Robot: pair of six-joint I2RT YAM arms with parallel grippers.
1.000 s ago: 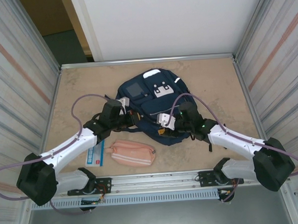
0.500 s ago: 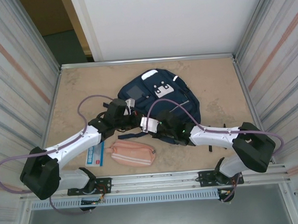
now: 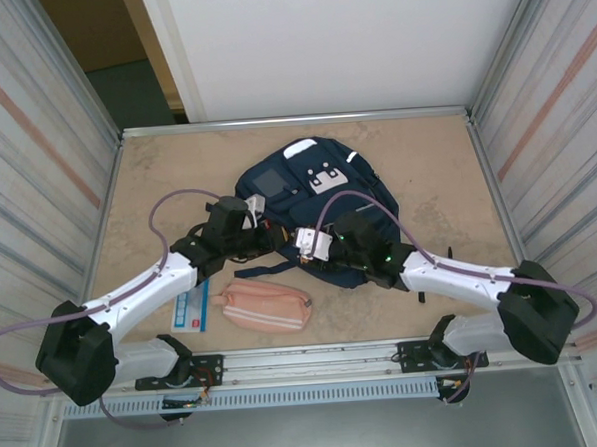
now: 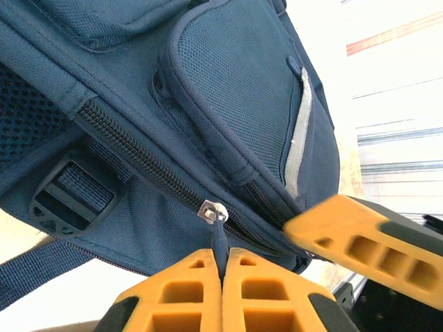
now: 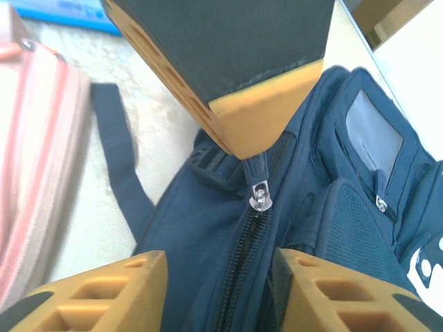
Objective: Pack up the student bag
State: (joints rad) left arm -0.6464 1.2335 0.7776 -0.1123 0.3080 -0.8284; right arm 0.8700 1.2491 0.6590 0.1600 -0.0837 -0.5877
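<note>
"Where's the student bag (image 3: 317, 194)?"

"Flat on the table (image 3: 436, 166), ahead of both arms, which meet over its near edge."

"The left pincer (image 4: 221, 257)?"

"Pressed together, pinching the zipper pull (image 4: 217, 234) on that edge."

"And the right pincer (image 5: 218, 277)?"

"Spread, gripping nothing. It hangs just over the same zipper line, facing the left one, bag fabric showing between its fingers (image 5: 97, 290)."

"Anything beside it?"

"A pink pouch (image 3: 268, 305), nearer the arm bases."

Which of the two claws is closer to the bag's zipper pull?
Left. The left gripper is shut on the zipper pull; the right gripper hangs open just short of it.
</note>
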